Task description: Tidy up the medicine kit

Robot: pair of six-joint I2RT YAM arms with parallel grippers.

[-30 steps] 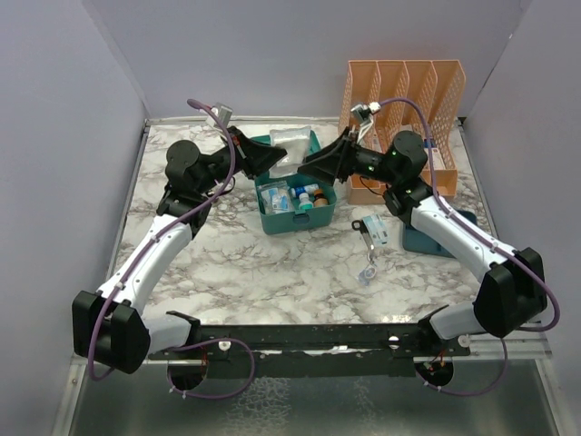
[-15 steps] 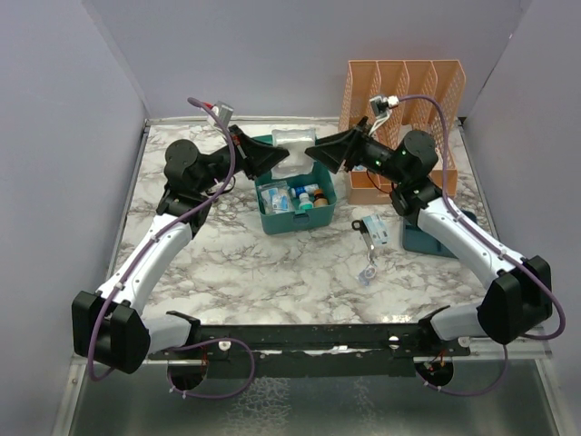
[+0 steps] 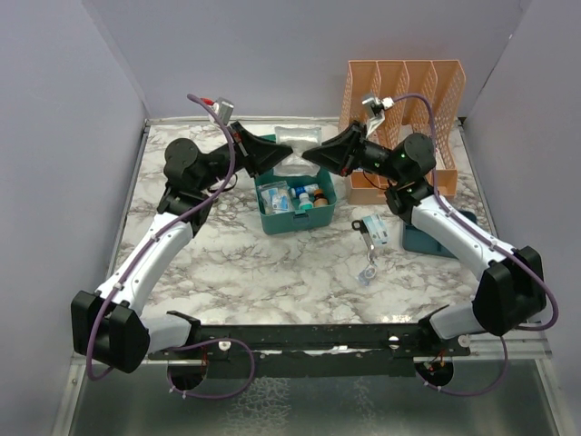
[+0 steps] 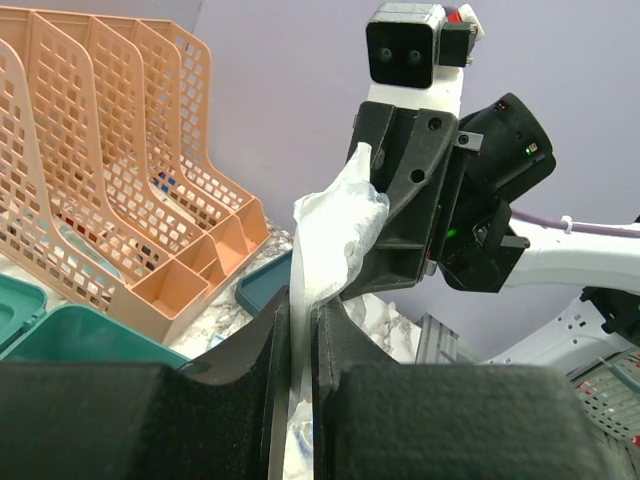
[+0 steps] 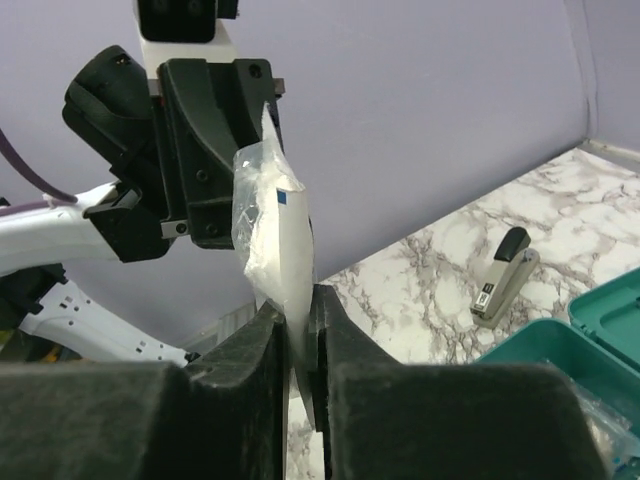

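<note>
Right gripper (image 5: 300,312) newly tight on white packet (image 5: 277,225), maybe gauze, in left gripper (image 4: 297,325)

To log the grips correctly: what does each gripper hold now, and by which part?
Both hold one clear plastic packet above the medicine kit. The left gripper pinches one edge, and the right gripper pinches the opposite edge.

Robot lab test cell: plain lavender walls (image 3: 272,54), marble-print tabletop (image 3: 272,263), black mounting rail (image 3: 318,338).
</note>
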